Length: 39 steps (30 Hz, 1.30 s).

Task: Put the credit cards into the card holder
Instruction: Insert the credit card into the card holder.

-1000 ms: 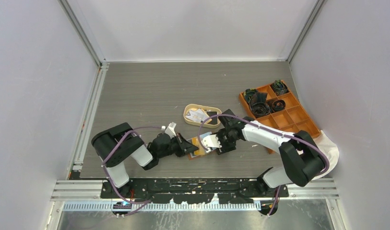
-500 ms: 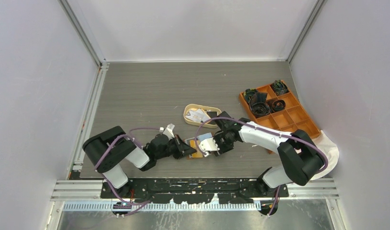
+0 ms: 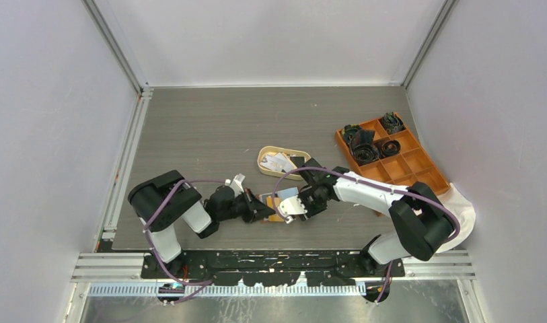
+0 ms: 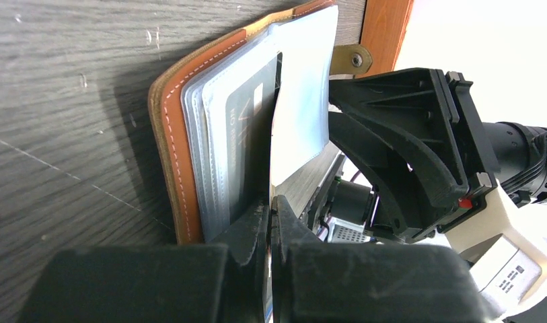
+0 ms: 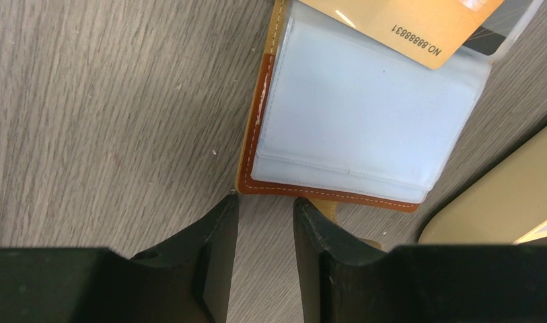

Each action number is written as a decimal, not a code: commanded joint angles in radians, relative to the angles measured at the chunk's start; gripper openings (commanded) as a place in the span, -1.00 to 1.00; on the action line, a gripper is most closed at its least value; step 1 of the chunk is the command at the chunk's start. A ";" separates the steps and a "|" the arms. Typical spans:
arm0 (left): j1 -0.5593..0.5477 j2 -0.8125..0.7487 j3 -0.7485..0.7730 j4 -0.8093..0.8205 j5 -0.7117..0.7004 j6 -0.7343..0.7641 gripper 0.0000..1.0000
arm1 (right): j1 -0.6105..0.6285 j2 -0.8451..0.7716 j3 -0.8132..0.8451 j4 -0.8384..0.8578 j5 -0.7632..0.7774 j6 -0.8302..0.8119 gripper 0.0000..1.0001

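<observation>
Now left tool [image 4: 270, 219] pinches orange card [image 5: 405, 20]; right tool [image 5: 264, 208] narrow, beside card holder [image 5: 365, 114]

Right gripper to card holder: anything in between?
Nothing visible. The right gripper, open, sits at the stitched edge of the card holder; only bare table between. The orange card crosses its far corner.

Top cam high + rear, wide over table [image 3: 190, 121]; L/R wrist cams close-up, opposite sides of same card holder [image 4: 171, 134].
</observation>
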State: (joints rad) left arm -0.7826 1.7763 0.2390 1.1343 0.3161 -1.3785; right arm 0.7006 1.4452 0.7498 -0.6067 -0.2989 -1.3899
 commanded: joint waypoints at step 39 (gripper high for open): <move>0.060 0.076 0.094 -0.066 0.043 0.152 -1.00 | 0.046 0.034 0.014 -0.027 -0.026 -0.009 -0.21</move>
State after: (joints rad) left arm -0.7200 1.8454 0.3195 1.1324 0.4118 -1.3003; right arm 0.7292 1.4540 0.7593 -0.6186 -0.2802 -1.3930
